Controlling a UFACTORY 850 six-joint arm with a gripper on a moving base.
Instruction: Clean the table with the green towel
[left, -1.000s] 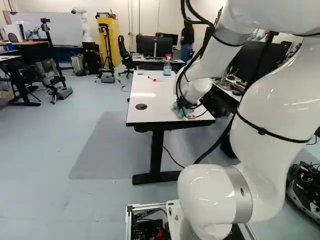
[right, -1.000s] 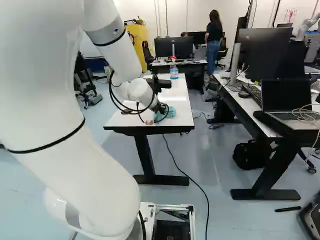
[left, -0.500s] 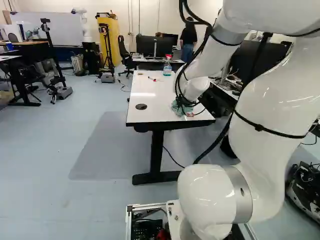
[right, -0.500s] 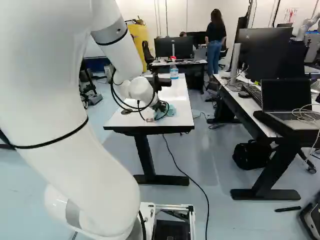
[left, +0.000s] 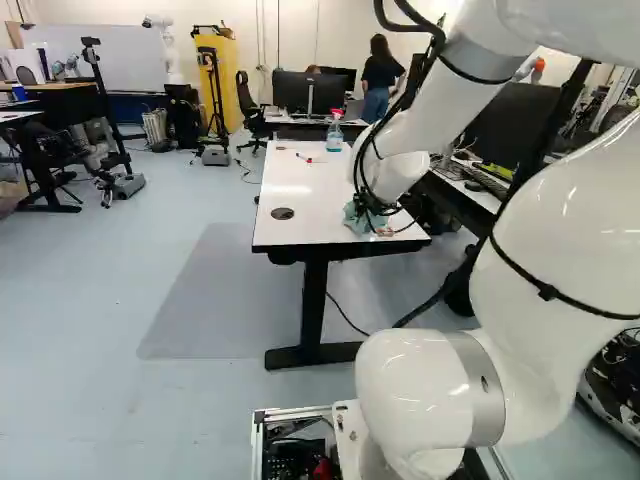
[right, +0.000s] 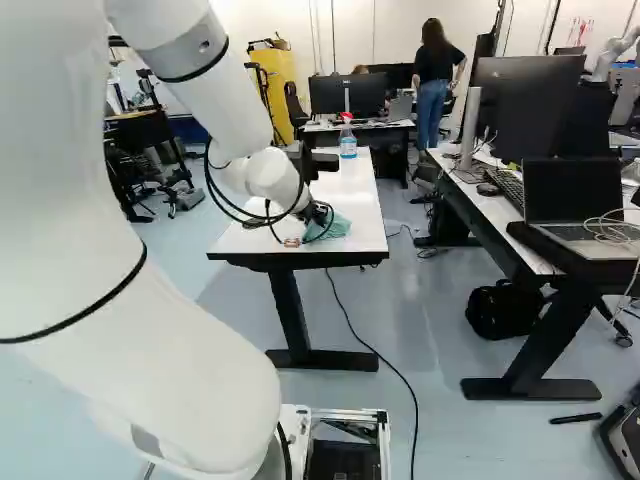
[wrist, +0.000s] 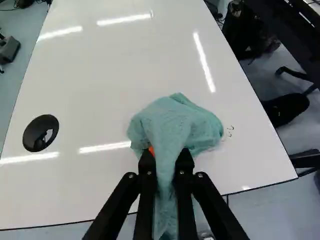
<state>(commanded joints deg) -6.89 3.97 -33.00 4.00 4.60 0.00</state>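
Currently, gripper (wrist: 167, 156) pinches the green towel (wrist: 175, 122), bunched end ahead on the white table (wrist: 95, 195); dark marks (wrist: 230, 128) lie just beside it, opposite side from the round grommet (wrist: 35, 131). Sideways wipe probably needed.

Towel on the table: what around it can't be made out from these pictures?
- Wrist view: table top beneath the towel, hidden by cloth.
- Wrist view: the towel's near end, cut off by the edge.
- Wrist view: dark marks, too small to identify.
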